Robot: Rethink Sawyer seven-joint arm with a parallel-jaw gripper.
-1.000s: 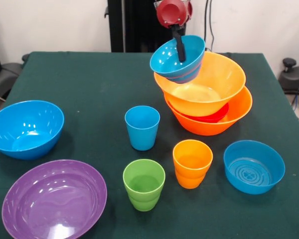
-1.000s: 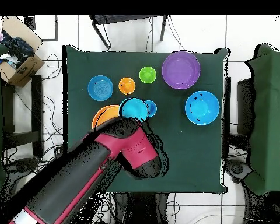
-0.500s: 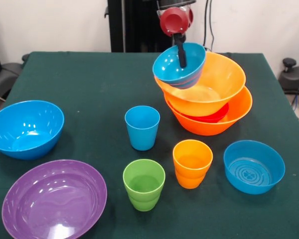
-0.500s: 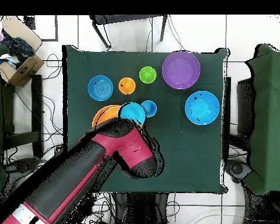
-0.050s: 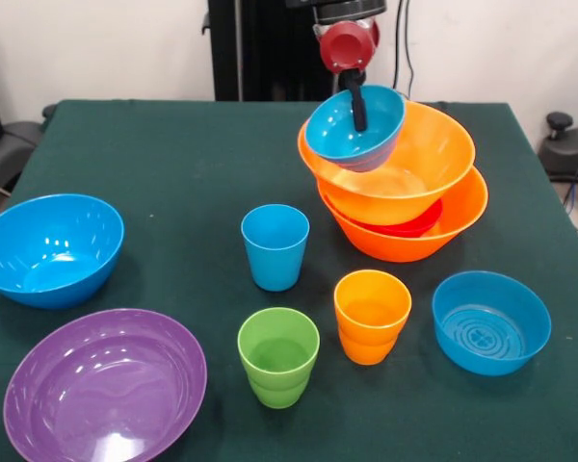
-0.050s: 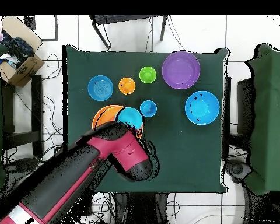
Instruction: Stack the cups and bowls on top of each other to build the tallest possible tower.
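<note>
Three cups stand loose on the green surface (image 5: 154, 154) — blue cup (image 5: 275, 246), green cup (image 5: 278, 356), orange cup (image 5: 371, 315). Two orange bowls (image 5: 433, 144) are nested with a red bowl (image 5: 412, 225) between them. Pincer (image 5: 358, 108) grips a small blue bowl (image 5: 352, 130), tilted over the upper orange rim. Three bowls lie apart — large blue bowl (image 5: 50, 248), purple bowl (image 5: 104, 387), second small blue bowl (image 5: 490, 321).

The small red glossy plastic bowl (image 5: 405, 227) shows only a sliver between the 2 orange bowls; the wide purple bowl (image 5: 104, 387) is cut by the bottom edge.
</note>
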